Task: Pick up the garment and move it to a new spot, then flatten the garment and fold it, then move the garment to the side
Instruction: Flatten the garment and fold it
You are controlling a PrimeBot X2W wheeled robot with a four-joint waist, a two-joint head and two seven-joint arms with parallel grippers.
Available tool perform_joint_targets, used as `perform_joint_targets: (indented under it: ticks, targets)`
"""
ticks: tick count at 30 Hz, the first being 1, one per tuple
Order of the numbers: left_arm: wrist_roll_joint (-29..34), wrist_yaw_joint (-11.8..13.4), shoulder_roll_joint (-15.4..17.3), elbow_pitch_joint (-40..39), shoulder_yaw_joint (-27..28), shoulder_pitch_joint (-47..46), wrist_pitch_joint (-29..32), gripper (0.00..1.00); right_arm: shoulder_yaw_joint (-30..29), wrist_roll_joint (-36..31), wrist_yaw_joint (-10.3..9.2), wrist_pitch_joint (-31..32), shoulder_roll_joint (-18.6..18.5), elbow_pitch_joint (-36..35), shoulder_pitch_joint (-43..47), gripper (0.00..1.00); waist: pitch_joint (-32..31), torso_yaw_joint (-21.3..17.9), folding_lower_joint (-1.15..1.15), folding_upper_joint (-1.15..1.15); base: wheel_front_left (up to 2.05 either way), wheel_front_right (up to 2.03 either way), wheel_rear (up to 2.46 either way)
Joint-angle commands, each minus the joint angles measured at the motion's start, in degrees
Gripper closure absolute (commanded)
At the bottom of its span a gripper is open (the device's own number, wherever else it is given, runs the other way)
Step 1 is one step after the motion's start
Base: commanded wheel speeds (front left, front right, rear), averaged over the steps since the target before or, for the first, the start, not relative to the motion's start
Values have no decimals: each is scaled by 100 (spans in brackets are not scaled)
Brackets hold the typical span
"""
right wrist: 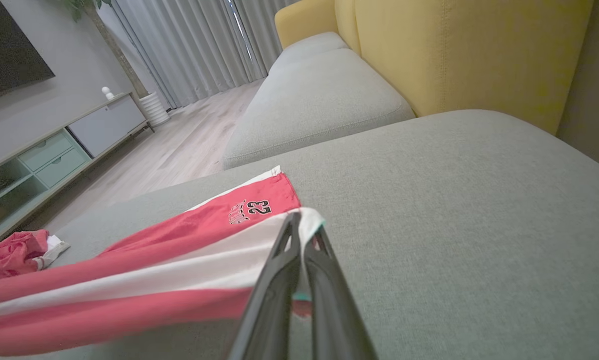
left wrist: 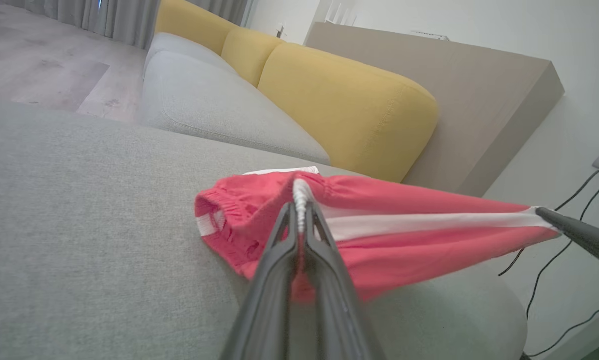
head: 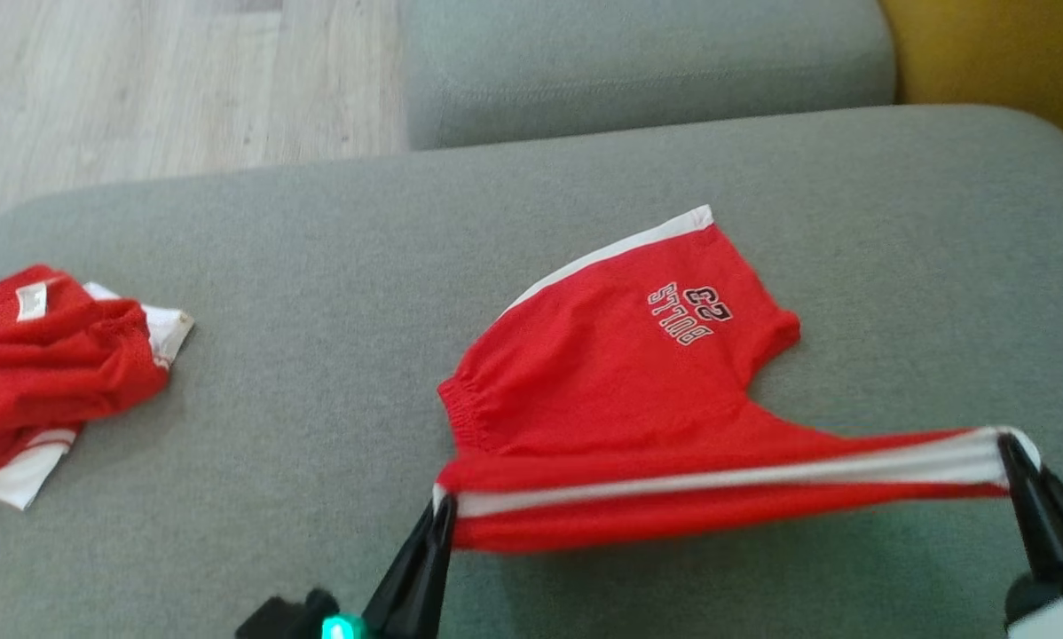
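The garment (head: pixel 620 382) is a pair of red shorts with a white side stripe and "BULLS 23" print, lying partly on the grey sofa cushion (head: pixel 318 311). Its near edge is lifted and stretched taut between both grippers. My left gripper (head: pixel 441 513) is shut on the waistband corner (left wrist: pixel 299 200). My right gripper (head: pixel 1012 453) is shut on the striped leg hem (right wrist: pixel 307 225). In the left wrist view the right gripper's fingertip (left wrist: pixel 554 220) pinches the far end of the stripe. The far leg with the print (right wrist: pixel 249 207) rests flat on the cushion.
A second red and white garment (head: pixel 43 364) lies crumpled at the cushion's left end. Another grey seat cushion (head: pixel 638 62) lies beyond, with yellow backrests (left wrist: pixel 349 105) to the right. Wooden floor (head: pixel 141 80) is past the left edge. Cables (left wrist: pixel 569 250) hang by the wall.
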Motion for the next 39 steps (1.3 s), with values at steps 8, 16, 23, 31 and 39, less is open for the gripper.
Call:
perform_joint_targets:
  ticks: [8,16,23,31,39]
  targets:
    - [-462,11,-344,377,-186,-1695,-31,100,98,-312,37,152,-335,570,-1703,100,841,389,1,-1,0,0,0]
    - [-925,188,-567,1501,-113,-2921,-16,100,792,-196,37,382,-845,1639,-3425,100,1428,606,1,-1,0,0,0]
    - [-1297,256,-601,1992,-262,-3374,-23,100,1842,-75,37,482,-1203,2680,-4721,100,1621,773,1,-1,0,0,0]
    - [-1601,482,-604,1922,-478,-3676,-30,100,2845,43,37,133,-1384,3812,-5827,84,1827,965,1,-1,0,0,0]
    - [-1608,587,-604,1905,-477,-3692,-31,0,3440,329,37,-556,-1350,4484,-6279,0,1812,936,1,-1,0,0,0]
